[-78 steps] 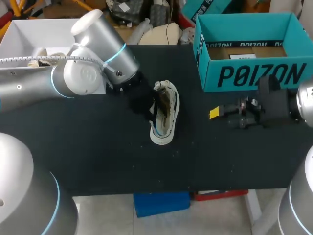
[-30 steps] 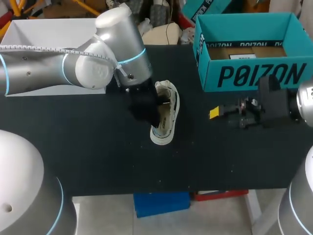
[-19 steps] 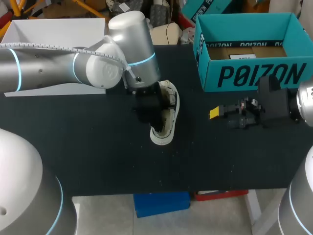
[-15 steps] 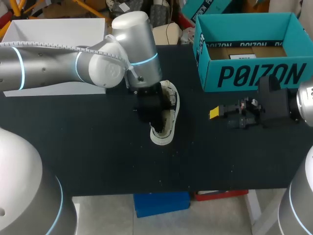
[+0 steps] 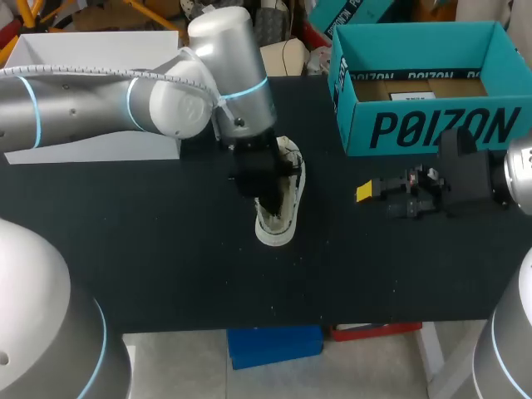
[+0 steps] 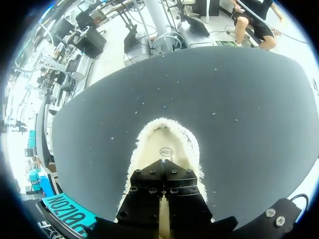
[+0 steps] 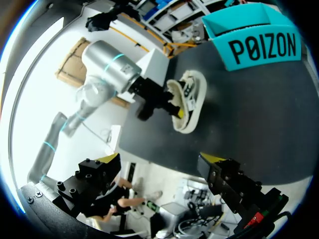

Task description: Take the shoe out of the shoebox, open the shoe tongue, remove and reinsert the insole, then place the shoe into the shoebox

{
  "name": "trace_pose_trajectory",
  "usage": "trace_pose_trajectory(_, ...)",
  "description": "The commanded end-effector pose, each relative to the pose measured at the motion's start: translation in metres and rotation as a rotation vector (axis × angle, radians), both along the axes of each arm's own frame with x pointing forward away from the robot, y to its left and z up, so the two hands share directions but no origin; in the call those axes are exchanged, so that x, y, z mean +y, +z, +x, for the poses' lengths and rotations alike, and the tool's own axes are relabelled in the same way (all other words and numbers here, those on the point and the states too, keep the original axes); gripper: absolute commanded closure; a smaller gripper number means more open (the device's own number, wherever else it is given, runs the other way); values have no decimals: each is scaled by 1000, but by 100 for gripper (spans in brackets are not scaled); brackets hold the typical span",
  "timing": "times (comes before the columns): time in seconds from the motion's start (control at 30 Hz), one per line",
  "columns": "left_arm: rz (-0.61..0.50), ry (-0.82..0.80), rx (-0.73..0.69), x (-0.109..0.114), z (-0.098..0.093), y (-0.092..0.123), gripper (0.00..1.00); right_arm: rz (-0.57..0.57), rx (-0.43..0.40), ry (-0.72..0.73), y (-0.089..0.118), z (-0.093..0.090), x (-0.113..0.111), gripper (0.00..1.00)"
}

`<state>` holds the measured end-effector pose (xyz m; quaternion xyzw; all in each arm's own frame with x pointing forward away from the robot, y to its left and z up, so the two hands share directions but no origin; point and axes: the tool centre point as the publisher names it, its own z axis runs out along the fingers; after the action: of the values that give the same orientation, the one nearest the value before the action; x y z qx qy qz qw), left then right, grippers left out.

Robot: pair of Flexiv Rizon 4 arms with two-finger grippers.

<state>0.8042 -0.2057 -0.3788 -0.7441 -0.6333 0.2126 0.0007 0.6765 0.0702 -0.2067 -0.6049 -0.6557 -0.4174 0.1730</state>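
Sitting on table [image 5: 166,274] outside teal shoebox [image 5: 432,129], shoe [image 5: 278,224] has L pincer [image 6: 160,172] closed inside it; R pincer [image 7: 159,159] open.

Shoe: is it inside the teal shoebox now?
No, the shoe lies on the black table, outside the shoebox.

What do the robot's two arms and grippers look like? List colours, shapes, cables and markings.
Both arms are smooth silver-grey tubes with rounded joints. The left arm has glowing light-blue rings and a white braided cable running along it; the left gripper is boxy and black, with small screw holes. The right arm ends in a black wrist; the right gripper has black fingers with yellow tips.
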Motion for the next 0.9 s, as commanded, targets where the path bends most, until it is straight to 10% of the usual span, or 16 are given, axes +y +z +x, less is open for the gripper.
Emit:
trace_pose_trajectory(0.03, -17, 10, -32, 19, -1, 30, 75, -2, 1, 0, 0, 0, 0, 0)
trace_pose_trajectory(0.4, -61, 36, -60, 35, 19, 57, 20, -2, 1, 0, 0, 0, 0, 0)
trace_pose_trajectory(0.9, -83, 47, -73, 44, 40, 40, 16, -2, 1, 0, 0, 0, 0, 0)
